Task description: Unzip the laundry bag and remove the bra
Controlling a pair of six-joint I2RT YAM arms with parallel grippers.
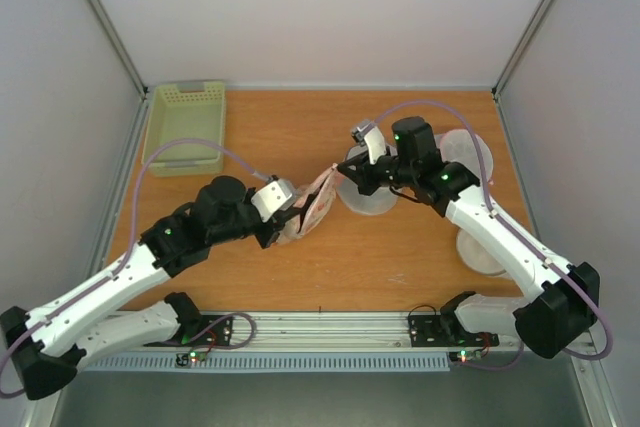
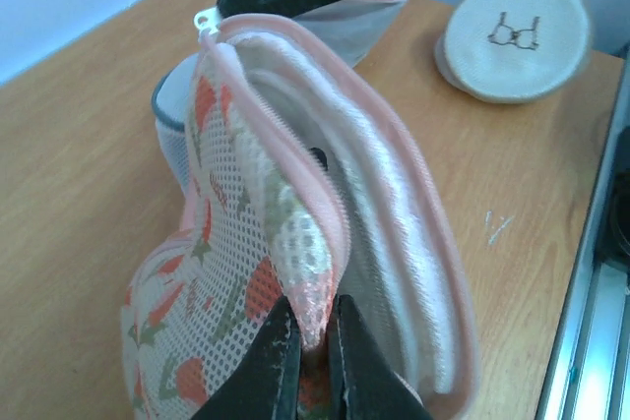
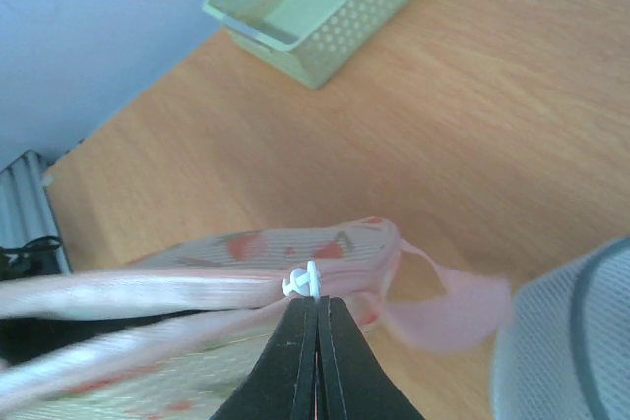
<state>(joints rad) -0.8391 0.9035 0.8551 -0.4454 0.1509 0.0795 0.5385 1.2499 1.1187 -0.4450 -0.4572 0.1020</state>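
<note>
1. Top view: your left gripper (image 1: 292, 215) and right gripper (image 1: 347, 175) meet mid-table. The flat beige fabric laundry bag (image 1: 318, 199), red-and-green print with pink trim, is held on edge between them. A pale green perforated plastic basket (image 1: 185, 125) sits far left. A round white mesh cylinder bag (image 1: 372, 201) lies just beside the pouch.
2. Left wrist: the fingers are clamped on the pouch's mesh edge. The zipper is partly parted, with the small white zipper pull (image 2: 207, 19) at the far end. A dark sliver shows inside the opening; what it is cannot be told.
3. Right wrist: the fingers are pinched together on the zipper pull. A pink strap (image 3: 448, 307) trails over the wooden table (image 3: 472, 125).
</note>
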